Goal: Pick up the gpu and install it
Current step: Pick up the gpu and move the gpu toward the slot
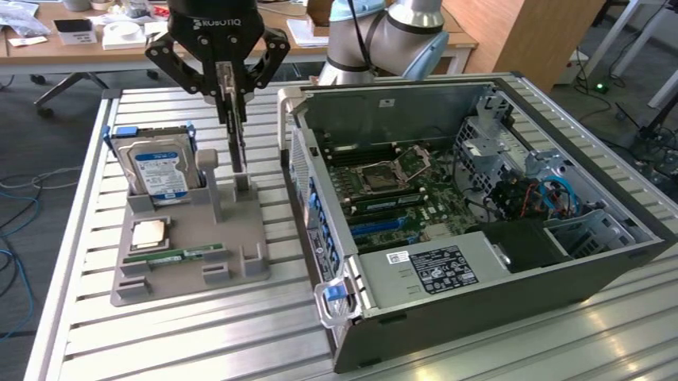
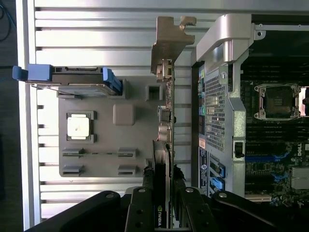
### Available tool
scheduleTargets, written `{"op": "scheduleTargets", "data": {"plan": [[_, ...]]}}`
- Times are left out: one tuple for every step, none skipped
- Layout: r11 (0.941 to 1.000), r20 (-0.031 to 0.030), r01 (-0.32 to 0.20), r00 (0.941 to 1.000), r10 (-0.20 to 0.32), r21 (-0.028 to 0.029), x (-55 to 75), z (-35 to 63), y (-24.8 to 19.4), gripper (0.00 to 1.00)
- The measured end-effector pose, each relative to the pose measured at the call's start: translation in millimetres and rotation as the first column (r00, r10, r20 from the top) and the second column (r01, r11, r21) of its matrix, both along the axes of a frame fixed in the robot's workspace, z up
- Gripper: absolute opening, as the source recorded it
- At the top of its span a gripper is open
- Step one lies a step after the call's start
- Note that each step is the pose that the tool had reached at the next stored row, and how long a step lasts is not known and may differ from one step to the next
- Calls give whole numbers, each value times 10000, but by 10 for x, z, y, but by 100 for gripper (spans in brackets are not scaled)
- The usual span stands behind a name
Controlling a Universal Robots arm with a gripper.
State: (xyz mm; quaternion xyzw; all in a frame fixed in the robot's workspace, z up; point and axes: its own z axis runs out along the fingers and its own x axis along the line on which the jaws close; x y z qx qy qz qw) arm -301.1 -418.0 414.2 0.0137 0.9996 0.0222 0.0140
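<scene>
The gpu (image 1: 235, 131) is a thin dark card hanging on edge, pale metal bracket (image 2: 167, 46) at its far end. My gripper (image 1: 225, 83) is shut on its upper end, fingers (image 2: 145, 205) pressed on both faces, gripper (image 2: 163, 198) directly over the card (image 2: 166, 121). The card hangs over the side of the grey holder tray (image 1: 244, 262) nearest the open computer case (image 1: 593, 262). I cannot tell whether its lower end touches the holder's posts.
On the holder tray stand a hard drive in a blue frame (image 1: 159, 167), a processor chip (image 1: 148, 232) and a green memory stick (image 1: 175, 255). The case lies open, showing the motherboard (image 1: 392, 190) with blue slots (image 1: 376, 226). Slatted metal table (image 1: 190, 341) underneath.
</scene>
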Motion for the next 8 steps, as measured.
{"op": "scheduleTargets", "data": {"plan": [[10000,1,0,10000,0,0,0,0,0,26],[10000,0,0,10000,0,0,0,0,0,26],[10000,0,0,10000,0,0,0,0,0,26],[10000,0,0,10000,0,0,0,0,0,26],[10000,0,0,10000,0,-1,0,3,0,26],[10000,-3,0,10000,0,-2,0,9,0,26],[10000,-2,0,10000,0,-2,0,17,0,26],[10000,-1,0,10000,0,-1,0,26,0,26]]}}
